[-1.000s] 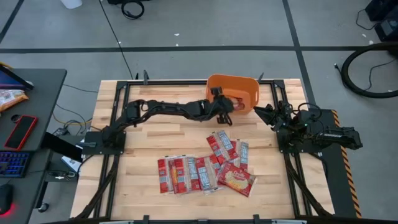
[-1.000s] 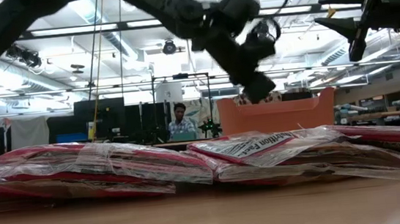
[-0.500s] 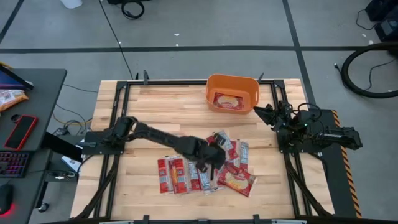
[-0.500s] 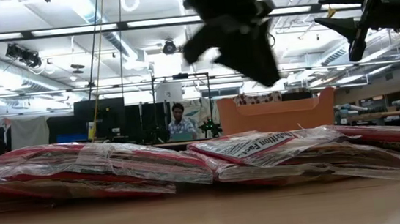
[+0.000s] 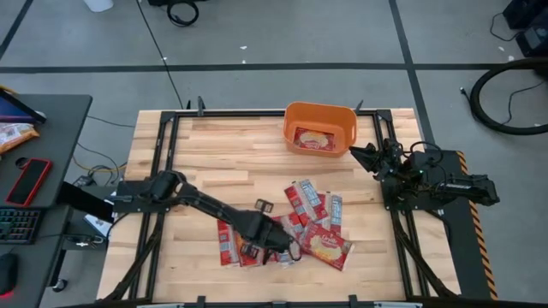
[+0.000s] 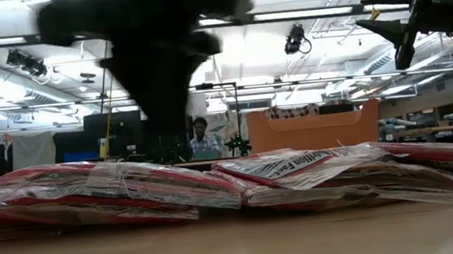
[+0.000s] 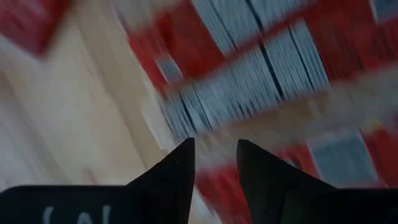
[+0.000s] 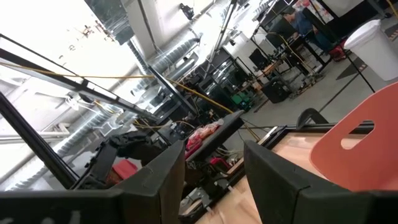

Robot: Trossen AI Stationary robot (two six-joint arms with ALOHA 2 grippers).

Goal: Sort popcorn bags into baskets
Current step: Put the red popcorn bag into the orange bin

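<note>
**Popcorn bags: one binned, the pile is next**

Popcorn bags – small flat red packets with white and yellow print (image 5: 282, 227) – lie mostly in a loose overlapping heap on the near-middle of the light wooden slatted table (image 5: 214, 154). One wider packet with a yellow centre (image 5: 312, 138) already lies flat inside the orange plastic tub with rounded corners (image 5: 319, 114), which sits at the far edge of the table, well apart from the heap. My guess is the tub sits back there so the pile stays in easy reach of either arm.

The left gripper (image 5: 272, 242) is down over the left part of the heap, right above the narrow packets. In the left wrist view its two dark fingers (image 7: 180, 171) are parted by a narrow gap with nothing between them, red-and-white print just beyond the tips – so it looks lined up for a pick, not holding anything. Packets overlap there, so snagging two at once seems like the risk.

The right gripper (image 5: 358, 153) waits over the table's right edge, just beside the tub, pointing at it. Its fingers (image 8: 155, 180) stand apart and empty. Parked there it keeps out of the left arm's way.

Most of the job is left.
</note>
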